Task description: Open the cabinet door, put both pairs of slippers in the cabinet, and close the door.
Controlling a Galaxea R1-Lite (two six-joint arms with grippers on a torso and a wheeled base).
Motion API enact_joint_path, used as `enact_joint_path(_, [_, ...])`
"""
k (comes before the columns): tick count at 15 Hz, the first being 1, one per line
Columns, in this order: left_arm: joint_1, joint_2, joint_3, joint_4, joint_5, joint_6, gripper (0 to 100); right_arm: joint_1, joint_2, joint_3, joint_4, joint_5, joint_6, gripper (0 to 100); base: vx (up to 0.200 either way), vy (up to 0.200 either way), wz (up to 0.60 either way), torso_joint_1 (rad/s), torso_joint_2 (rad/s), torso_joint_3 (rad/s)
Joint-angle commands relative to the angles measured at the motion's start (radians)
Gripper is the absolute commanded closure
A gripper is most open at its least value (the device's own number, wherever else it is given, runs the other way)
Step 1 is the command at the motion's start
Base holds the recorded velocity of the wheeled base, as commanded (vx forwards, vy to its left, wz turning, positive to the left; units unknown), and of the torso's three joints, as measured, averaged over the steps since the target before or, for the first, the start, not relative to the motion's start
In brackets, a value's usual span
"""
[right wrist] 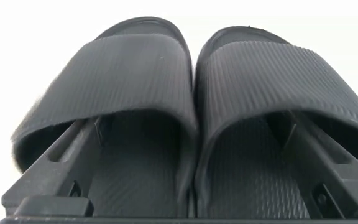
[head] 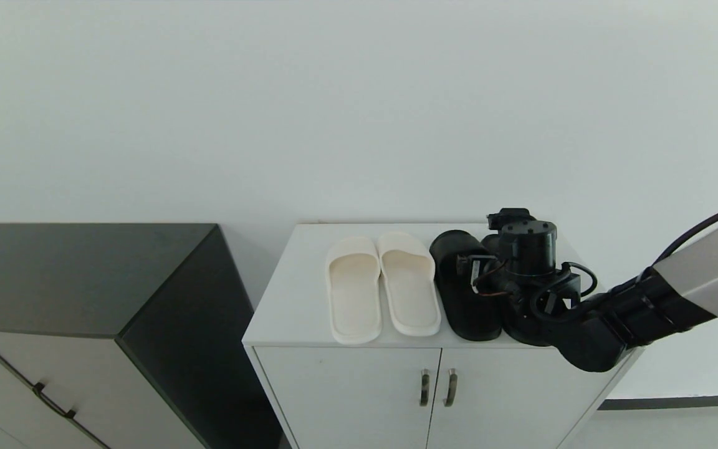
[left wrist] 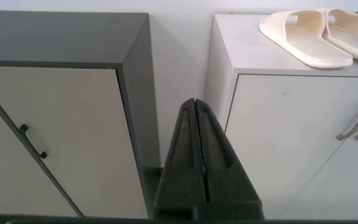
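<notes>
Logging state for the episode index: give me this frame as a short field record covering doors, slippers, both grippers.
cabinet doors: both shut, handles together at the centre
white slippers: side by side on the cabinet top, left of the black pair
black slippers: on the same top, right end, sides touching
right gripper: open, one finger under each black strap
left gripper: shut, empty, low before the gap beside the dark cabinet
task stage: doors not yet opened

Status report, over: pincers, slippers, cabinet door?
Left pincer shut. Right pincer open, a finger in each black slipper. White slippers on cabinet top. Doors shut.
</notes>
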Motion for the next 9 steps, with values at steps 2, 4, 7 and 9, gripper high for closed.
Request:
enact_joint_path(2, [0.0,0.0,0.0,0.0,0.001,-0.001,100,-0.013,0.034,-0.031,-0.001,0.007,0.0,0,0.0,0.0,0.0,0.0,0.0,0.0])
enact_joint_path(4, [0.0,0.0,0.0,0.0,-0.001,-0.001,100,-0.027,0.049,-0.053,-0.001,0.007,0.0,100,0.0,0.0,0.0,0.0,0.0,0.0])
enact_joint_path(7, [0.0,0.0,0.0,0.0,0.001,-0.001,100,-0.03,0.063,-0.072,0.001,0.01,-0.001,100,0.0,0.0,0.0,0.0,0.0,0.0])
enact_joint_path(9, [0.0,0.0,0.0,0.0,0.001,-0.001,100,-0.028,0.056,-0.071,-0.002,0.008,-0.014,100,0.0,0.0,0.0,0.0,0.0,0.0])
